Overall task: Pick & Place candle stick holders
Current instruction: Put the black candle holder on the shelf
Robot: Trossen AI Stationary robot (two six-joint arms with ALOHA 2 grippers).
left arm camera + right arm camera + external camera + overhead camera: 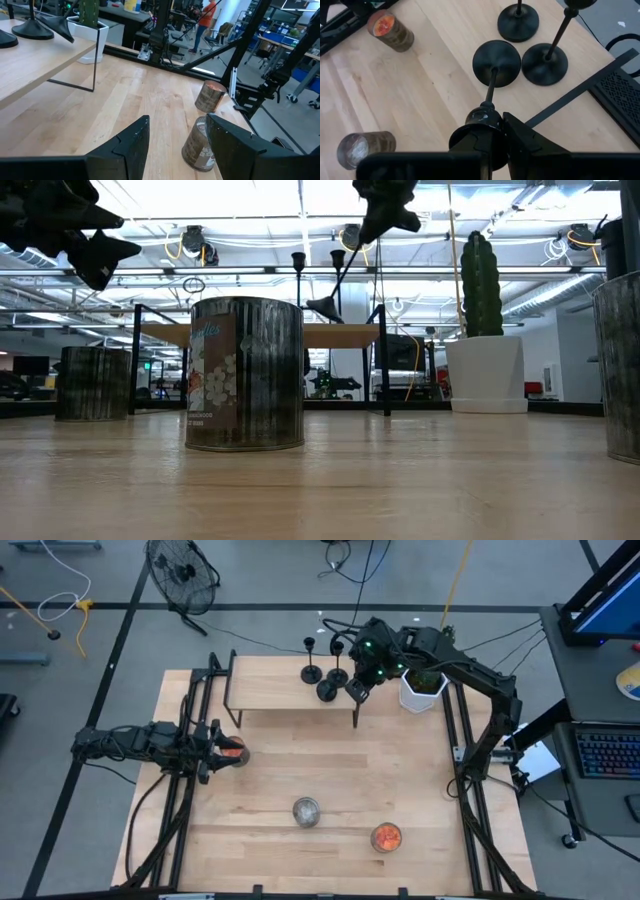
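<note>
Two black candle stick holders [312, 673] [338, 674] stand upright on their disc bases on a low wooden shelf [275, 690] at the table's far side. A third holder [492, 75] is in my right gripper [492, 131], which is shut on it above the shelf's right part; the low view shows its base [325, 305] tilted in the air. My left gripper [177, 145] is open with nothing between its fingers. It hovers high at the table's left side, over an orange-filled jar [233, 752]. My right gripper pinches the holder's cup top [481, 116] between its two fingers. The fingers slant down from the far right, roughly in line with the stem. The holder is tilted, its stem [490, 87] running down and away to the disc base [496, 60], which hangs clear above the shelf.
A silver can [306, 811] and a second orange-filled jar [386, 837] stand on the near part of the table. A cactus in a white pot [422, 688] stands right of the shelf, close to my right arm. Black frame rails run along both table sides.
</note>
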